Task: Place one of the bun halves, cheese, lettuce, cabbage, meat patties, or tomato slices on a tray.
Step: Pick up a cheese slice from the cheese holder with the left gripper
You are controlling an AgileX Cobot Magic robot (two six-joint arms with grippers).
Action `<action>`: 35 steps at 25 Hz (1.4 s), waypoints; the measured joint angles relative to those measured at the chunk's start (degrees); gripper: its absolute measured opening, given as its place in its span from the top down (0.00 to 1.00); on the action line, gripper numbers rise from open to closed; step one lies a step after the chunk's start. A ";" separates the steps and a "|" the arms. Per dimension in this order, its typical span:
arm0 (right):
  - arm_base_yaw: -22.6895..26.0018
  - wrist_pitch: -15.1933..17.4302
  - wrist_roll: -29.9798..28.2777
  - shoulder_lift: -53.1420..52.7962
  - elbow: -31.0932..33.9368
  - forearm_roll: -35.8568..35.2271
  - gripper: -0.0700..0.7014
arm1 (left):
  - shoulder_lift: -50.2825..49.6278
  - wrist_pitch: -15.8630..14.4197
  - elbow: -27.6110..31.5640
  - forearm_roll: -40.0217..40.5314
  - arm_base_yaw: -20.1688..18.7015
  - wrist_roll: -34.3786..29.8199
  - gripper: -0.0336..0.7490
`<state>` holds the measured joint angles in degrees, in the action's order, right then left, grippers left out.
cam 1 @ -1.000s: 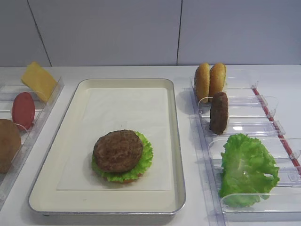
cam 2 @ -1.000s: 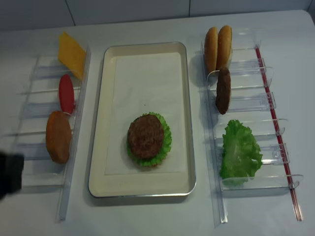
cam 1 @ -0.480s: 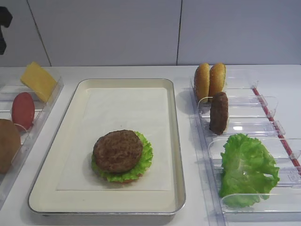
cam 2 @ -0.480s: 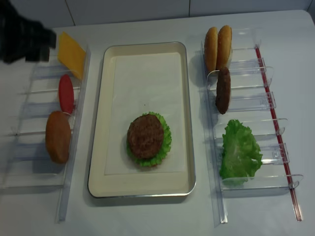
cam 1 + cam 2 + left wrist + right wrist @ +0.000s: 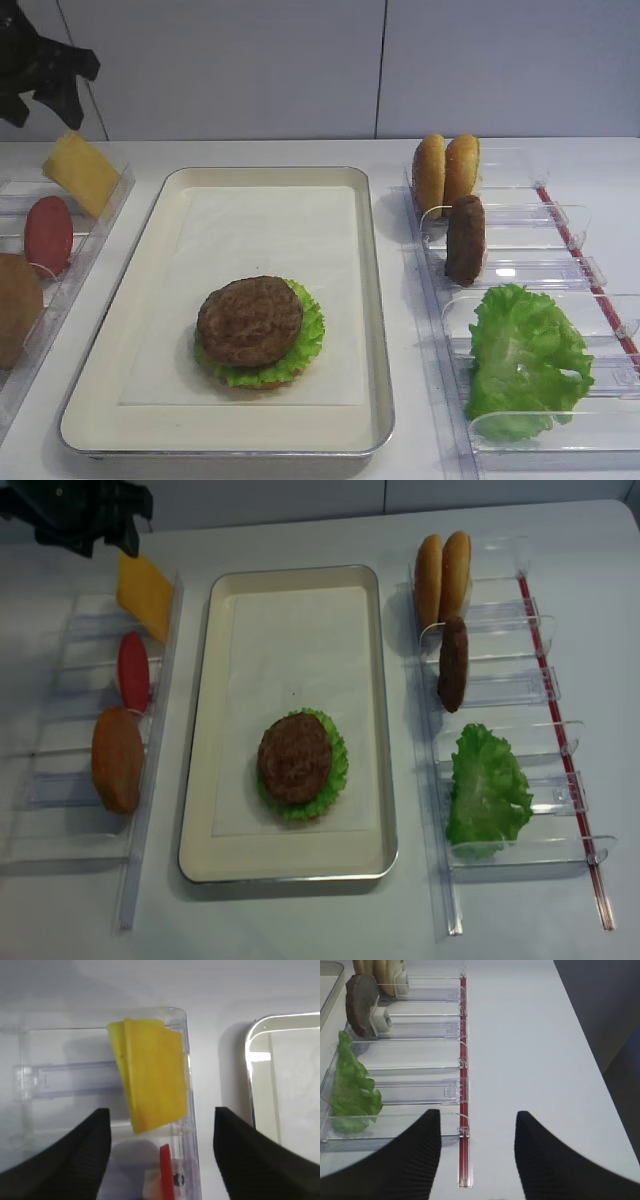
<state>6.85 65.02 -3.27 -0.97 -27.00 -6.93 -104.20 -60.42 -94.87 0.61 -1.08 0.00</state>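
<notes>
White counter; left pincer (image 5: 157,1147) wide open, empty, above cheese (image 5: 152,1080); right pincer (image 5: 477,1152) open.

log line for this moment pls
left tool: open, above cheese | right tool: open, idle | tray: patty on lettuce

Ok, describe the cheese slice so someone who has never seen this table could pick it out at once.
Start at the cream-white tray in the middle, then go to the clear rack along its left side. The cheese leans in that rack's far compartment, beyond the tomato slice and the bun half. It is the only flat, square, yellow-orange piece; its neighbours are round.
</notes>
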 joint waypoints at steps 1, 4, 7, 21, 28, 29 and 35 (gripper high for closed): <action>0.00 0.00 0.00 0.00 0.00 0.00 0.46 | -1.22 0.30 -0.79 -0.13 0.00 0.00 0.43; 0.00 0.00 0.00 0.00 0.00 0.00 0.46 | -4.58 0.96 -2.81 -0.61 0.00 -0.43 0.43; 0.00 0.00 0.00 0.00 0.00 0.00 0.46 | -6.82 2.34 -4.06 -0.61 0.00 -0.55 0.43; 0.00 0.00 0.00 0.00 0.00 0.00 0.46 | -10.40 4.54 -4.50 -1.28 0.25 -1.23 0.47; 0.00 0.00 0.00 0.00 0.00 0.00 0.46 | -10.40 4.03 -4.50 -1.86 0.25 -2.00 0.59; 0.00 0.00 0.00 0.00 0.00 0.00 0.46 | -10.40 3.74 -4.50 -1.89 0.25 -2.00 0.61; 0.00 0.00 0.00 0.00 0.00 0.00 0.46 | -10.59 1.50 -4.50 -2.27 0.27 -2.00 0.74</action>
<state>6.85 65.02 -3.27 -0.97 -27.00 -6.93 -114.79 -58.92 -99.37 -1.66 -0.81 -2.00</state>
